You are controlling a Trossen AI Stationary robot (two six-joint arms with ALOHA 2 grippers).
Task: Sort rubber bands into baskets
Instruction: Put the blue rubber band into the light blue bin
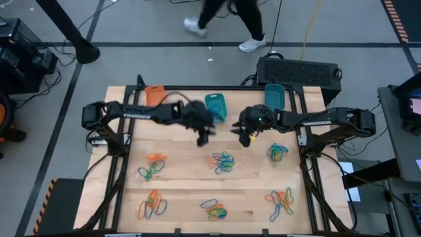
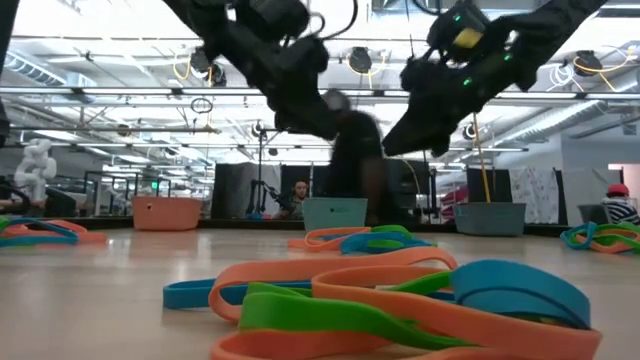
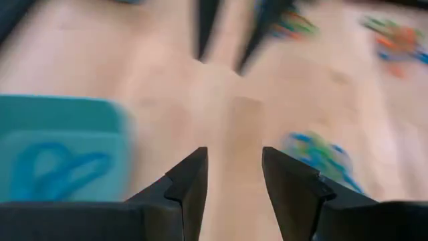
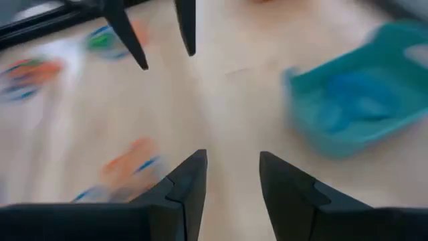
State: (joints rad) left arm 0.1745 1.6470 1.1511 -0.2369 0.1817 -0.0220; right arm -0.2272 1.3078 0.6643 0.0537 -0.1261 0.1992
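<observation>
While both arms hovered mid-table, the left gripper [image 1: 202, 135] stood parted and empty just beside the middle teal basket [image 1: 216, 106], blue bands inside; the right gripper [image 1: 247, 136] likewise gaped, holding nothing. Next, I judged, came descending onto the front-left pile of rubber bands [image 1: 222, 161].

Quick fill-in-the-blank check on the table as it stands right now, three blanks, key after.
1. The small rectangular plastic baskets number ___: one orange, two teal.
2. The middle teal basket already holds rubber bands coloured ___.
3. The left gripper and right gripper, both empty, have their fingers ___.

Missing words: three; blue; open
</observation>
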